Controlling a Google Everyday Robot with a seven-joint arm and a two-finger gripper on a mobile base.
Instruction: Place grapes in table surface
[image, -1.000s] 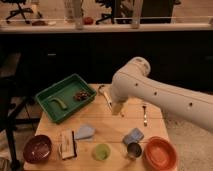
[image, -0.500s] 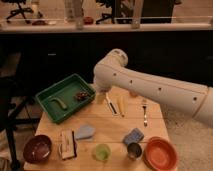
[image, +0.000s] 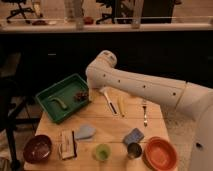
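the arm (image: 145, 87) has swung over to the left in the last second; before, its round end hung over the middle of the table, and now it is up by the green tray (image: 56, 86); the gripper (image: 93, 89) sits low under that end, at the tray's right edge, just beside the grapes (image: 80, 95); its jaws are spread wide and have nothing in them

the grapes have not moved; they lie in the right corner of the tray, near a curved green vegetable (image: 59, 103); so the arm has gone to where the grapes are, but the pick up is not done yet

i think the next step is to come down over the little bunch, close on it and lift it out; then it can go down on a bare bit of the table surface (image: 107, 127)

the tray wall is very close to the grapes, so the jaws could bump it; the bunch is lumpy and may slip; there is free wood in front of the tray and near the white tool (image: 110, 102) and the fork (image: 145, 112)
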